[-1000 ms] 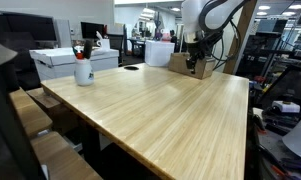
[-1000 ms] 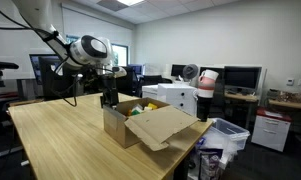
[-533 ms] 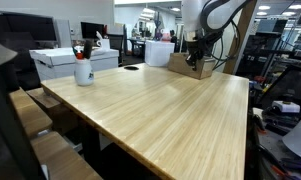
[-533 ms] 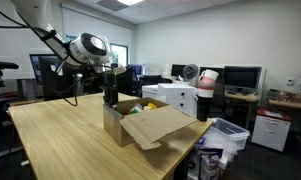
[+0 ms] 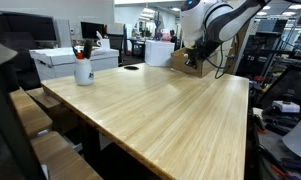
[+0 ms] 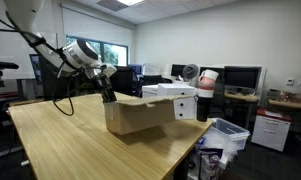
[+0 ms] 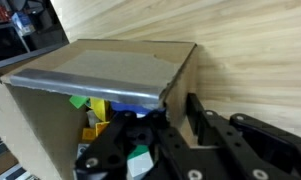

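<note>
Swung up since the earlier frame, the flap that lay spread out from the cardboard box still sticks out from it, and the arm has leaned over toward the side of the box. That box stands at a far corner of the wooden worktop, close to its edge in both exterior views. In the wrist view the opening shows green, yellow and blue bits inside. The end effector sits at the rim of the box beside a corner, its fingers drawn close together with a strip of cardboard between them, so it seems to be pinching the box wall; the exterior views are too small to confirm it. Farther along the worktop, well apart from the box, a white cup holding pens stands near the opposite edge. Behind the box in an exterior view are stacked white cartons, and a bin stands on the floor below them.
</note>
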Robot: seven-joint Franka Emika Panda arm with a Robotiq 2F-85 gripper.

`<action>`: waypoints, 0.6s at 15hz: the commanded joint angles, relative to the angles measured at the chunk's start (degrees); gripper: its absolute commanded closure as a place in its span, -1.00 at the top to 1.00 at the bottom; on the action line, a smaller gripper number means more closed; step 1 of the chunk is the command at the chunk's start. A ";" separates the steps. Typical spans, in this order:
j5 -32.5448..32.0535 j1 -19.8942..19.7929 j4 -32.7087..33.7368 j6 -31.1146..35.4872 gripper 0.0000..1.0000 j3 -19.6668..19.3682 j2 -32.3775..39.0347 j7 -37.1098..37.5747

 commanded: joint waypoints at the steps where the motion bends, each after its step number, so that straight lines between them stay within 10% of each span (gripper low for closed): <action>1: -7.91 1.60 -2.84 -4.67 -0.88 2.01 -1.01 7.99; 9: -14.50 3.80 -6.44 -12.52 -0.87 5.43 0.15 13.97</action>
